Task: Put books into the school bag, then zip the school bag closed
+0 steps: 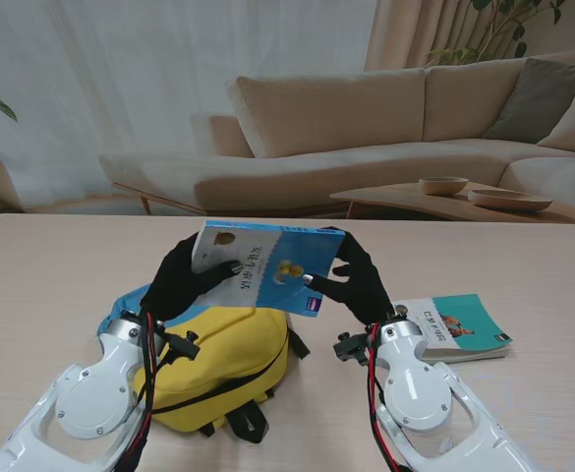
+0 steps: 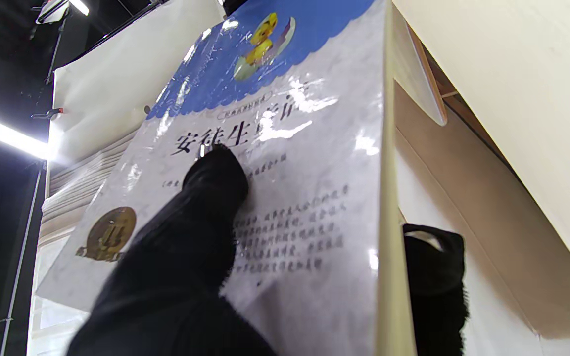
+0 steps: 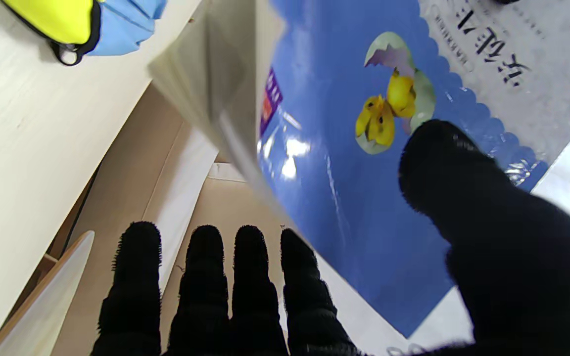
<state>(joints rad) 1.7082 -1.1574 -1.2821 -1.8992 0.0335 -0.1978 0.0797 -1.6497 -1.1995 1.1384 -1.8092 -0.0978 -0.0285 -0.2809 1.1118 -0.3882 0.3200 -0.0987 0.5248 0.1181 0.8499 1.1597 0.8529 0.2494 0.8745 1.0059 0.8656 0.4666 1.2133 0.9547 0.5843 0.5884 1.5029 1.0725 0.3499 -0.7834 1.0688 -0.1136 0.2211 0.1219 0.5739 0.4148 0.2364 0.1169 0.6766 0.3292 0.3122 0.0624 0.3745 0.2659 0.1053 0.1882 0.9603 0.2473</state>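
My black-gloved left hand holds a blue-and-white book in the air over the far side of the yellow and blue school bag. My left hand grips its white end, thumb on the cover. My right hand is closing on the blue end, thumb by the duck picture, fingers under the book. The book fills both wrist views. A second, teal book lies flat on the table to the right. The bag's opening is hidden under the book and hands.
The light wooden table stretches to both sides. Beyond its far edge stand a beige sofa and a low coffee table with two bowls. A corner of the bag shows in the right wrist view.
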